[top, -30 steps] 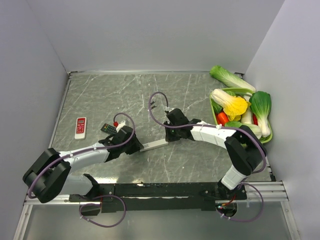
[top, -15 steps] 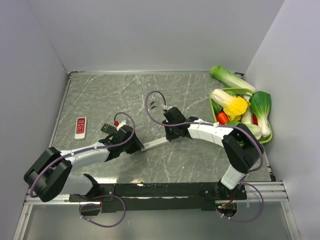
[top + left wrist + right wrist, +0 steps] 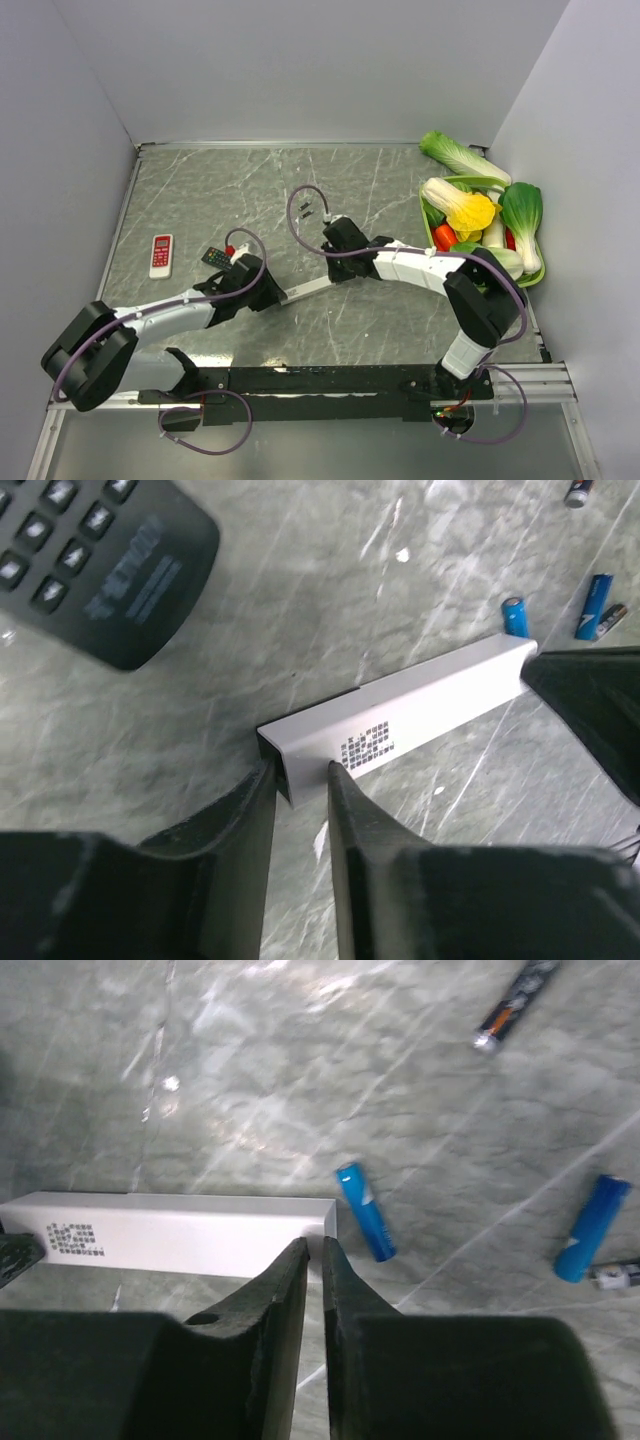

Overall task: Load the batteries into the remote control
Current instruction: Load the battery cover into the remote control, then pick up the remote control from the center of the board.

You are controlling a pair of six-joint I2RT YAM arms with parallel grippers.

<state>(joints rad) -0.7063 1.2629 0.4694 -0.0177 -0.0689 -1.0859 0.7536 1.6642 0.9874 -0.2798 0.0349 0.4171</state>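
Note:
A long white remote control (image 3: 310,288) (image 3: 420,715) (image 3: 170,1232) lies slantwise on the marble table. My left gripper (image 3: 270,292) (image 3: 300,775) is shut across its left end. At its right end my right gripper (image 3: 338,266) (image 3: 314,1248) rests its tips on the remote, jaws almost together with nothing visible between them. One blue battery (image 3: 365,1210) (image 3: 514,616) lies right beside that end. Farther off are another blue battery (image 3: 590,1228) (image 3: 597,592) and a black battery (image 3: 515,1005) (image 3: 578,492).
A black remote (image 3: 217,257) (image 3: 100,560) lies just left of my left gripper, and a small white and red remote (image 3: 161,255) sits farther left. A green tray (image 3: 426,212) of toy vegetables stands at the right edge.
Both grippers have stayed almost in place along with the white remote. Their hold on its two ends looks unchanged.

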